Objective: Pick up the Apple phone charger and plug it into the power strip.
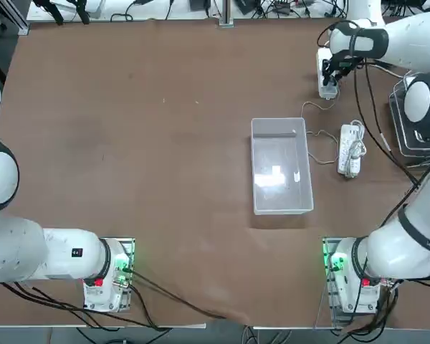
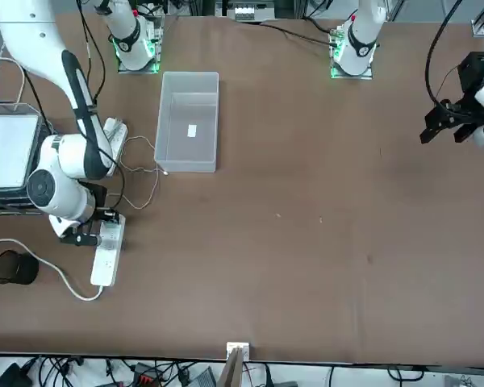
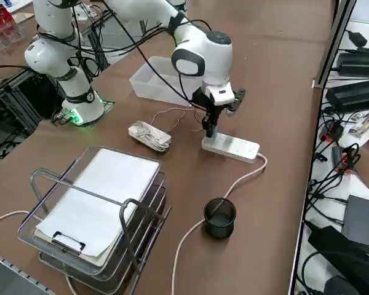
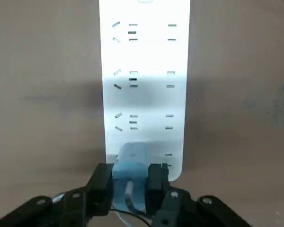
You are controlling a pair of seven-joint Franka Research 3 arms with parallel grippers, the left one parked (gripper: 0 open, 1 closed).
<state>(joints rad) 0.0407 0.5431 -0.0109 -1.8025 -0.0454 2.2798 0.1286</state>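
Looking down from overhead, the right arm's wrist hides the jaws and the charger; the power strip [image 1: 328,84] shows partly at one o'clock on the brown counter [image 1: 165,143], beyond a translucent, rectangular plastic bin [image 1: 281,172]. In the front view, dark finger mounts mask the strip's far end; its smooth white bar points toward six o'clock. From the right side, the black jaws [image 3: 210,129] cover the charger above the strip's end. The wrist view shows them closed on the rounded, pale Apple phone charger [image 4: 132,163], its lower part shadowed, over the strip's slotted face.
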